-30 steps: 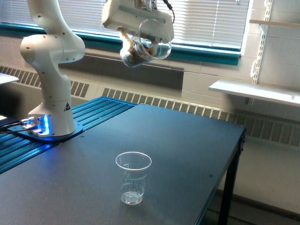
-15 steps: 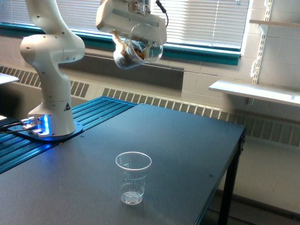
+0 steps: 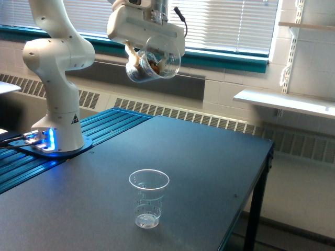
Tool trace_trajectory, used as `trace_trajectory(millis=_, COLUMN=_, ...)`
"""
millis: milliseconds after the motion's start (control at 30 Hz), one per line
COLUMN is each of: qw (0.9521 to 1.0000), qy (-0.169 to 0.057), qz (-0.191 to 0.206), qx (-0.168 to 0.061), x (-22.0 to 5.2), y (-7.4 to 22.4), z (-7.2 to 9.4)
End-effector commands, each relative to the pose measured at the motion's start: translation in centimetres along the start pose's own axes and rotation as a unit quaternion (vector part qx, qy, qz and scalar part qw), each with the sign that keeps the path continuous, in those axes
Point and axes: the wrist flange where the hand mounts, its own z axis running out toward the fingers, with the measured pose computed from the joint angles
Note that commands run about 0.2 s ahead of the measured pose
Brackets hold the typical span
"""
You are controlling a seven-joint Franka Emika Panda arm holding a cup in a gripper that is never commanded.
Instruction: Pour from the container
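Observation:
High above the table, my gripper (image 3: 149,49) is shut on the container (image 3: 153,64), a wide rounded clear jar with a lipped rim. The jar is tipped on its side with its mouth facing the exterior view's right, and brown bits lie inside it. A smaller tapered clear cup (image 3: 148,197) with printed marks stands upright on the dark table (image 3: 209,172), well below the jar and nearer the front. Apart from a faint glint at its bottom, the cup looks empty.
The arm's white base (image 3: 56,117) stands at the exterior view's left on blue rails (image 3: 110,123). The table's edge (image 3: 264,172) drops off at the exterior view's right. A white shelf (image 3: 285,102) juts from the wall behind, to the right of the blinds.
The gripper and the jar have shifted toward the exterior view's left and slightly down, and the jar has turned a little. The cup has not moved.

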Motion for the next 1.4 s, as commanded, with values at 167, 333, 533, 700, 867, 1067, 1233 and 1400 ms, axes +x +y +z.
trace_trajectory(millis=167, qw=0.9999, qy=0.002, qz=-0.015, qx=-0.007, x=-0.4, y=-1.3, z=0.9)
trace_trajectory(millis=333, qw=0.9998, qy=-0.001, qz=-0.016, qx=-0.010, x=-0.6, y=-1.5, z=1.5)
trace_trajectory(millis=533, qw=0.9996, qy=-0.001, qz=-0.019, qx=-0.021, x=-0.8, y=-1.6, z=1.8)
trace_trajectory(millis=700, qw=0.9995, qy=-0.001, qz=-0.019, qx=-0.027, x=-0.9, y=-1.5, z=2.0)
trace_trajectory(millis=867, qw=0.9994, qy=0.001, qz=-0.019, qx=-0.030, x=-1.1, y=-1.2, z=2.3)
trace_trajectory(millis=1067, qw=0.9990, qy=0.003, qz=-0.020, qx=-0.041, x=-1.4, y=-0.8, z=2.4)
trace_trajectory(millis=1233, qw=0.9986, qy=0.006, qz=-0.022, qx=-0.047, x=-1.6, y=-0.4, z=2.5)
trace_trajectory(millis=1400, qw=0.9982, qy=0.006, qz=-0.023, qx=-0.055, x=-1.8, y=-0.2, z=2.6)
